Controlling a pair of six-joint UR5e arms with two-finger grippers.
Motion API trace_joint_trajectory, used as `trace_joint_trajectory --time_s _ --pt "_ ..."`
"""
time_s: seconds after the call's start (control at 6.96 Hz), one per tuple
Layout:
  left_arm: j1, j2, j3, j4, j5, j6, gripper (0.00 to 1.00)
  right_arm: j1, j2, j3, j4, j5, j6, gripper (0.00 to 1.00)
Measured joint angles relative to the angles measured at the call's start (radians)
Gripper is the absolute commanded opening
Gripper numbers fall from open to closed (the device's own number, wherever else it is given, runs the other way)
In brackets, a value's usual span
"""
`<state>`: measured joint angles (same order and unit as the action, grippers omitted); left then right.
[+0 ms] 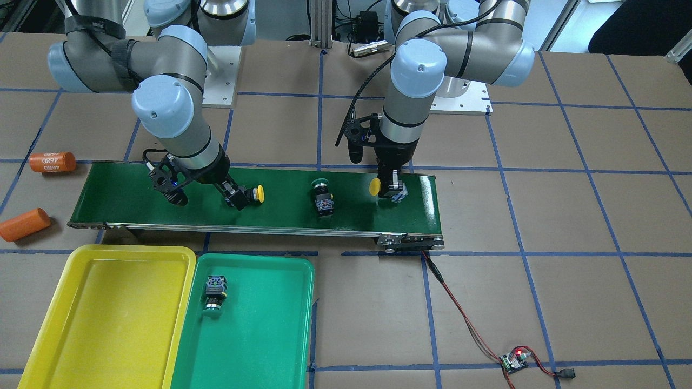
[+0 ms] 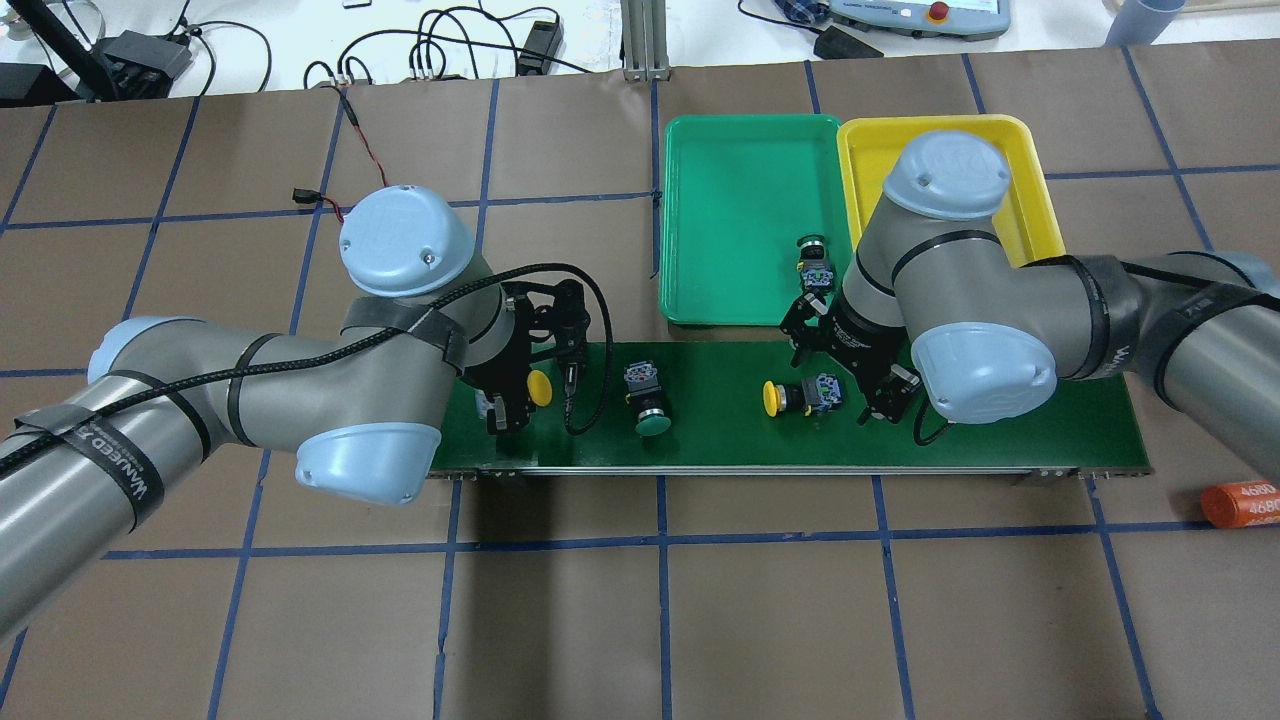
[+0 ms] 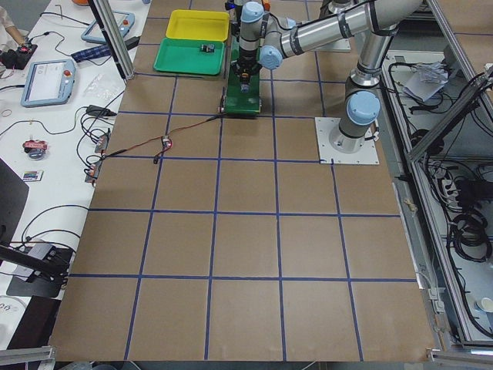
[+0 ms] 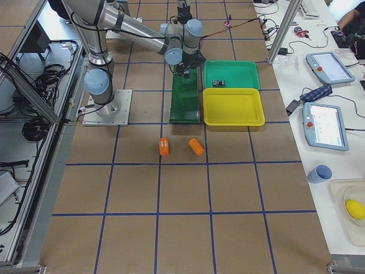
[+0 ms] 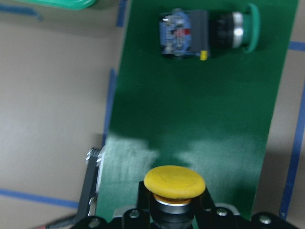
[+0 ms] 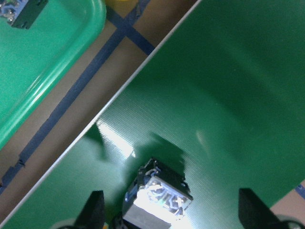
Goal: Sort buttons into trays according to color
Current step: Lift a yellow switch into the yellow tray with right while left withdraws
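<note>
My left gripper [image 1: 390, 189] [image 2: 512, 395] is opening around a yellow-capped button [image 1: 374, 186] [image 5: 174, 182] at one end of the belt. My right gripper [image 1: 233, 195] [image 6: 174, 210] is open, its fingers wide either side of the contact block [image 6: 158, 193] of the second yellow button [image 1: 258, 193] [image 2: 790, 396], which lies on the belt. A green-capped button [image 1: 323, 197] [image 5: 205, 33] lies on the belt between the two. Another green button [image 1: 214, 292] [image 2: 815, 265] lies in the green tray [image 1: 259, 346] [image 2: 740, 200]. The yellow tray [image 1: 108, 324] [image 2: 870, 150] beside it holds nothing.
The long dark-green conveyor belt [image 1: 135, 200] runs across the table, with the trays along one long side. Two orange cylinders [image 1: 52, 161] [image 1: 24, 224] lie off the belt's end by my right arm. A wire runs from the other end to a small circuit board [image 1: 513, 362].
</note>
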<state>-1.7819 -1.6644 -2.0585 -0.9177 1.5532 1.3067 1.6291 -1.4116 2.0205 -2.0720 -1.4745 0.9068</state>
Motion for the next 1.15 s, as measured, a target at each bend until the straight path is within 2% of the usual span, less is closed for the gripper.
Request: trace_joint_trajectory --time_s 0.14,0.29,0.72,1.01,1.15 --pt "-0.001 0.000 -0.006 0.004 0.003 0.004 1.00 -0.001 0.008 0.010 -0.002 -0.003 0.003 0.25" --pt "0.002 0.005 -0.004 0.006 0.011 0.002 1.00 -0.004 0.011 0.016 -0.001 -0.007 0.001 0.00" --pt "0.025 0.065 0.071 -0.039 0.029 -0.029 1.00 -0.015 0.011 0.009 0.009 -0.016 -0.047 0.00" --pt "0.138 0.096 0.186 -0.213 -0.013 -0.210 1.00 -0.019 0.008 -0.035 0.023 -0.052 -0.082 0.00" --pt "0.199 0.101 0.245 -0.312 -0.050 -0.324 1.00 -0.022 0.008 -0.081 0.043 -0.093 -0.157 0.00"
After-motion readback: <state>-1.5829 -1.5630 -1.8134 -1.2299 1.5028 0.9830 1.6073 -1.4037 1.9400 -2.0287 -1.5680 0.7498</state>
